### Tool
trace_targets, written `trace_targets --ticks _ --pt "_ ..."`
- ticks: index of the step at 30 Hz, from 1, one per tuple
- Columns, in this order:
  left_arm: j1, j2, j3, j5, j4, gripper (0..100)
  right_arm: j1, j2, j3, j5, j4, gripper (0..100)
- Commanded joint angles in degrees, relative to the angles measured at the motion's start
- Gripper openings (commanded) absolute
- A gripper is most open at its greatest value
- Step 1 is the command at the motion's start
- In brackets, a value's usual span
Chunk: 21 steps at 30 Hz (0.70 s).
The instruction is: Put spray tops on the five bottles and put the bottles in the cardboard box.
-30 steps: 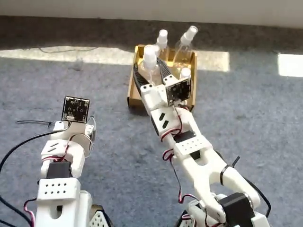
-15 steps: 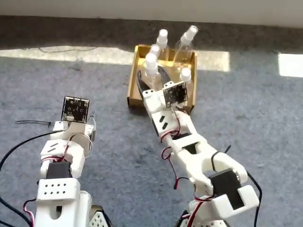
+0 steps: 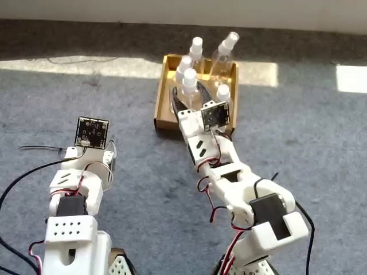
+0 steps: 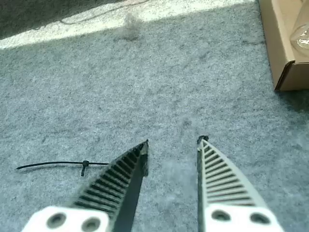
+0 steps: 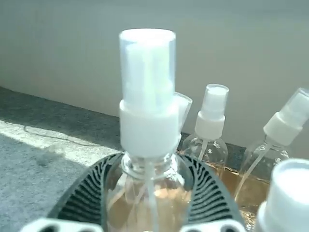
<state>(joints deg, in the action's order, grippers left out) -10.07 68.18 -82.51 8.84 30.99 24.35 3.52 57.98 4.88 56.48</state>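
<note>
- High view: the cardboard box (image 3: 162, 103) sits on the grey carpet (image 3: 298, 143) right in front of the right arm. All five bottles are in or over it, each with a white spray top on.
- The right gripper (image 3: 190, 96) is clamped around one clear spray bottle (image 3: 190, 85) near the front of the box, with a black finger hugging each side. Can't tell whether the bottle's base is touching the box floor.
- The four other bottles (image 3: 196, 48) stand around it. Two are at the back edge, and one of those is tilted. One is just behind the gripped bottle, and one is just beside the gripper at the front corner.
- The left arm sits well apart from the box, over the carpet.
- Left wrist view: the left gripper (image 4: 174, 142) is partly open and gripping nothing, pointing down at the carpet. A black zip tie (image 4: 63, 164) lies on the carpet near one finger. A corner of the cardboard box (image 4: 282, 53) peeks in at the edge, with a bit of clear bottle inside it.
- Right wrist view: the clear spray bottle (image 5: 145, 193) stands upright between the ribbed fingers (image 5: 82, 198) of the right gripper, held at its shoulders. Its spray top (image 5: 147, 96) is seated on the neck with a see-through cap over the nozzle.
- More capped bottles stand behind and beside it, with the brown inside of the box below them and a pale wall (image 5: 72, 43) beyond.
</note>
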Motion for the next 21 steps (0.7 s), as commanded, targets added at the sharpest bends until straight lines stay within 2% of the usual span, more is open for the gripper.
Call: trace_targets --ticks 1,21 --pt "-0.57 0.57 0.22 0.09 -1.05 16 -1.01 0.4 -1.89 0.53 0.48 0.3" --pt "-0.57 0.57 0.22 0.09 -0.97 16 -2.24 2.77 -5.23 0.62 0.48 0.3"
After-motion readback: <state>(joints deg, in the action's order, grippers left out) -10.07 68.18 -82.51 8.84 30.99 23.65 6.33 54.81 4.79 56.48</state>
